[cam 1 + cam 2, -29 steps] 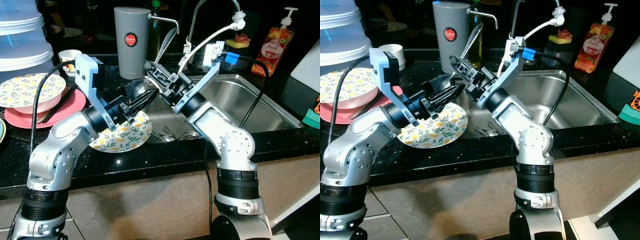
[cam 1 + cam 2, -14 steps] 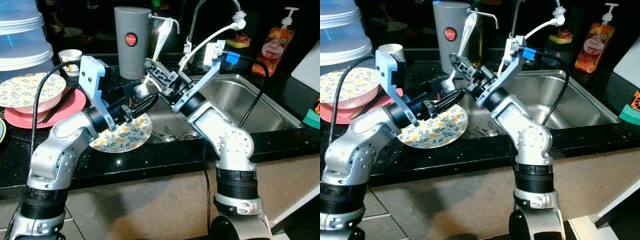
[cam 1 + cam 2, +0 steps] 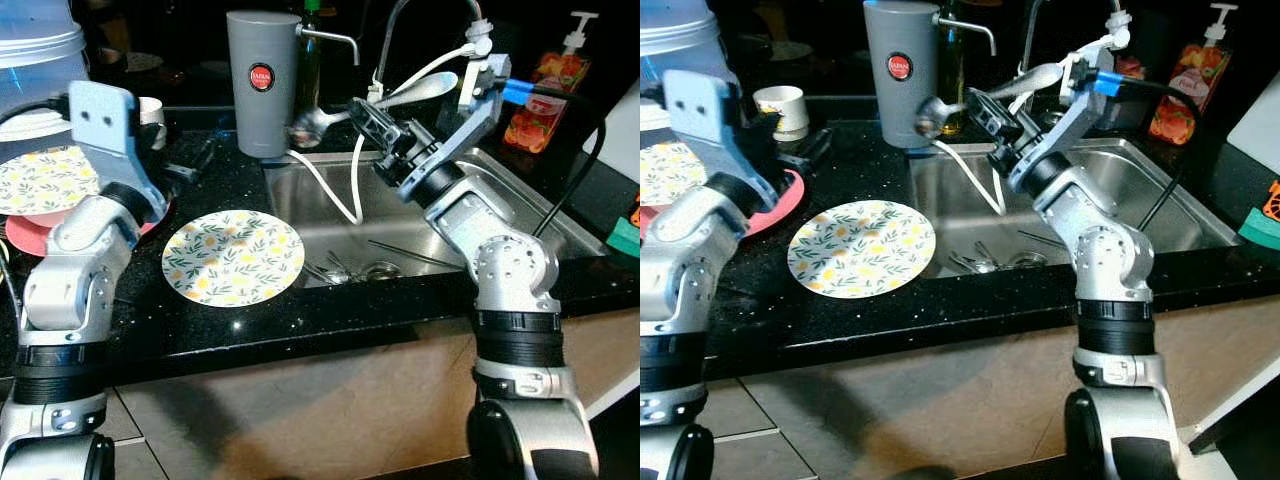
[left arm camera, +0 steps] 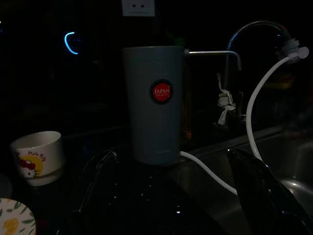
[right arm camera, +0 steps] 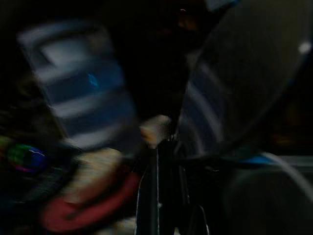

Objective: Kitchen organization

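A metal ladle (image 3: 375, 103) is clamped in the right gripper (image 3: 372, 118) in the upper middle of the frame, raised over the sink (image 3: 520, 215), its bowl close to the grey tumbler (image 3: 262, 80). The left gripper (image 3: 195, 160) is seen at the left, over the dark counter (image 3: 300, 320) beside the stacked plates (image 3: 40, 185), its fingers spread apart. A lemon-patterned plate (image 3: 233, 257) is laid flat at centre left.

plate (image 3: 233, 257) on counter (image 3: 300, 320), left of sink (image 3: 500, 215).
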